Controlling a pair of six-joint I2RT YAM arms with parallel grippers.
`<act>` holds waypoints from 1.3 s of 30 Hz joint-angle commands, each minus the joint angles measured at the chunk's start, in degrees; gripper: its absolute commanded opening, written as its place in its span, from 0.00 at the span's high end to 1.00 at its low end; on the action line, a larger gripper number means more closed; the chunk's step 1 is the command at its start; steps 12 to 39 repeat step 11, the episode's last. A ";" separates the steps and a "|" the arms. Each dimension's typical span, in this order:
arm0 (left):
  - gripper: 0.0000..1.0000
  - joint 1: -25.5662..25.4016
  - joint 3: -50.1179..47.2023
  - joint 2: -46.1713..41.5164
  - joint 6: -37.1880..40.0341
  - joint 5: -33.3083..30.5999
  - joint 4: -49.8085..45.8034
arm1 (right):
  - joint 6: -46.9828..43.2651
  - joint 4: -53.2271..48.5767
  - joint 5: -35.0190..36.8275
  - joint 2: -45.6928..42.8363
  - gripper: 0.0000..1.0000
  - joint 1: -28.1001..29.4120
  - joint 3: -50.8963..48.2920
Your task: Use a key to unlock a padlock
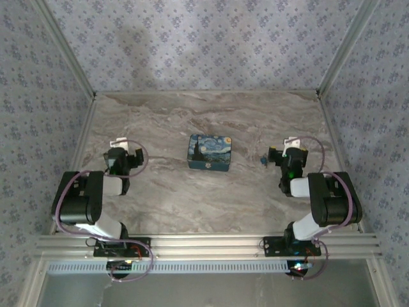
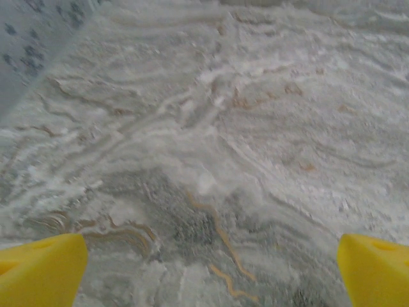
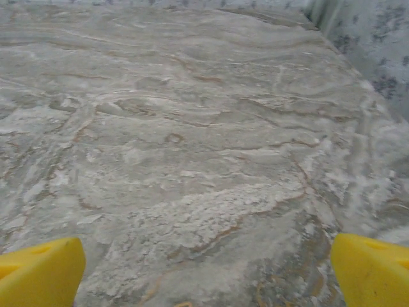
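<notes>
L gripper (image 1: 126,146) and R gripper (image 1: 291,146) are both hanging w/ jaws wide open, holding nothing, either side of the starry blue box (image 1: 209,152). Padlock (image 1: 264,160), prob. the dark speck, is lying just left of R gripper, so R arm is nearer. Key & axis: can't tell.

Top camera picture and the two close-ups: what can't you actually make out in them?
- Blue box, top view: its lid hides whatever is inside.
- Dark speck beside the right gripper, top view: too small to tell if it is the padlock.
- Left wrist view: left gripper's fingertips cut off by the bottom edge; table blurred.
- Right wrist view: right gripper's fingertips likewise cut off.
</notes>
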 commanded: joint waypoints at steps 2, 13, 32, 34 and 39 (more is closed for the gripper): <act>0.00 -0.83 0.65 -0.59 1.09 -1.92 4.20 | -0.14 -1.48 -6.03 -0.03 0.00 -1.92 2.28; 0.00 1.20 1.77 -0.73 0.27 2.77 1.58 | -0.06 -1.52 -6.71 0.02 0.00 -2.22 2.30; 0.00 1.20 1.77 -0.73 0.27 2.77 1.58 | -0.06 -1.52 -6.71 0.02 0.00 -2.22 2.30; 0.00 1.20 1.77 -0.73 0.27 2.77 1.58 | -0.06 -1.52 -6.71 0.02 0.00 -2.22 2.30; 0.00 1.20 1.77 -0.73 0.27 2.77 1.58 | -0.06 -1.52 -6.71 0.02 0.00 -2.22 2.30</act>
